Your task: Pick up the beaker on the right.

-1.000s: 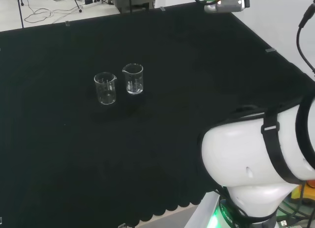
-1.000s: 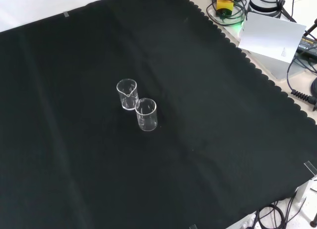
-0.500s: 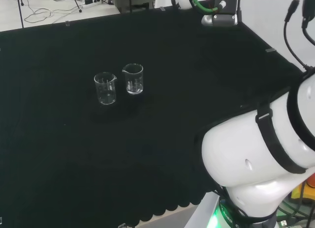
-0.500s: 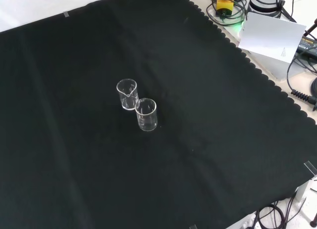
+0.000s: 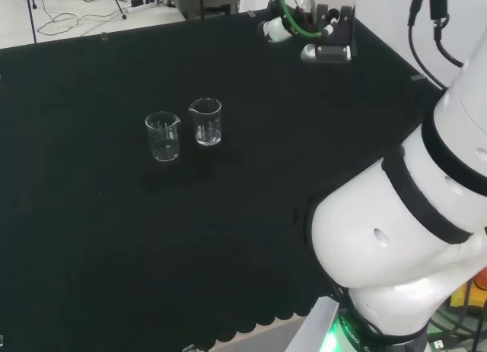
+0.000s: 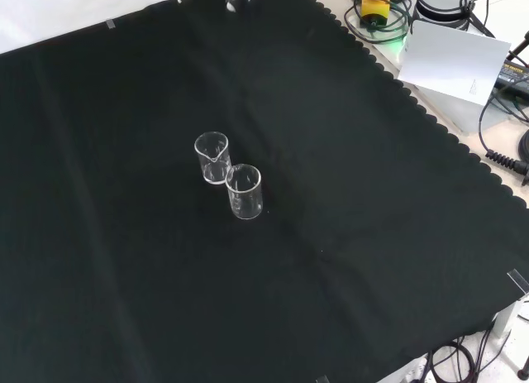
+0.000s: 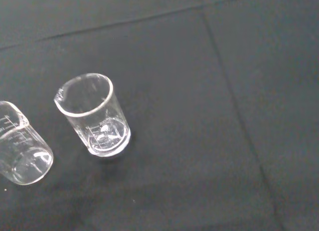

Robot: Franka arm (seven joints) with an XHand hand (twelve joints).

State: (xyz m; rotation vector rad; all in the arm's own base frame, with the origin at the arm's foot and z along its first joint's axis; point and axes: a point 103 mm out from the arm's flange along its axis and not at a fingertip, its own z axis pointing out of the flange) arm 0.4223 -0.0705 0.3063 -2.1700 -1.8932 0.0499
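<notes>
beakers: two clear cylindrical glass, right beaker (image 5: 206,122) spouted | cloth (image 5: 91,238): black, matte | hand: state unreadable

Two clear glossy glass beakers (image 7: 94,116), matt black cloth (image 5: 91,238), smooth white arm link (image 5: 388,245)

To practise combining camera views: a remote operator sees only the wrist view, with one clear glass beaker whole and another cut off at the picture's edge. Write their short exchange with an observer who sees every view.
Operator: Is the cut-off beaker whole and standing?
Observer: In the head view the left clear glass beaker and the right clear glass beaker both stand upright and whole.
Operator: Is any other ware around them?
Observer: The front view shows just those two on the black cloth, near its middle.
</notes>
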